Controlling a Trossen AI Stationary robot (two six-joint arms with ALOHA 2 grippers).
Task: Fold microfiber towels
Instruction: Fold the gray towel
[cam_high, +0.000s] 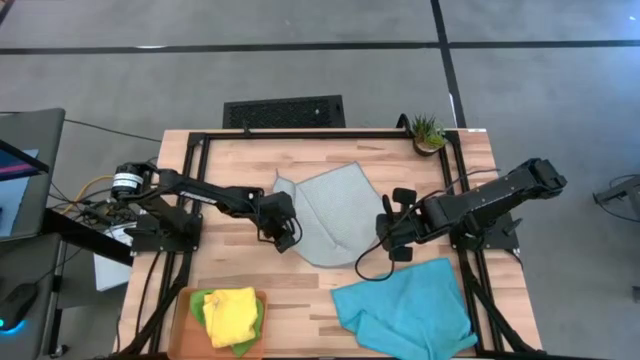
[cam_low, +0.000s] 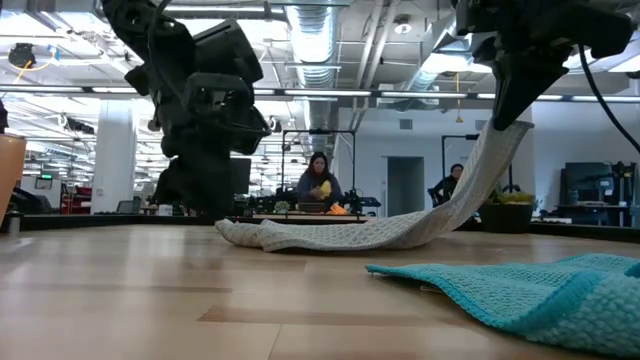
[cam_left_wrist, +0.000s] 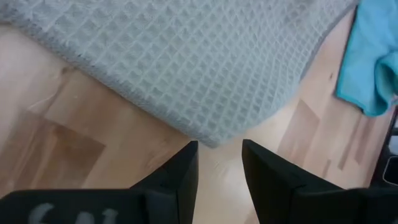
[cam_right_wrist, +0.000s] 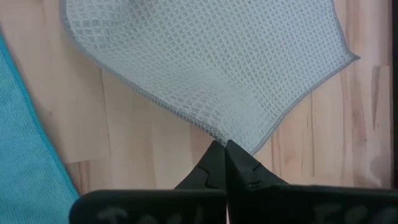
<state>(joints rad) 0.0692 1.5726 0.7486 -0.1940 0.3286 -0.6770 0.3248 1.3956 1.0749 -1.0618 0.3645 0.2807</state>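
The grey towel (cam_high: 330, 215) lay at the table's (cam_high: 240, 160) centre. The right gripper (cam_right_wrist: 221, 146), at its 3 o'clock edge, was clamped on a lifted corner. The left gripper (cam_left_wrist: 219, 163), at its 9 o'clock edge, had its fingers apart, holding nothing.

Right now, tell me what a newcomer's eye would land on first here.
First, the grey towel at the table's middle, one corner pinched and lifted by the right gripper, so it hangs in a slope in the low view. The left gripper is open at its other edge. Then the turquoise towel crumpled at the front right.
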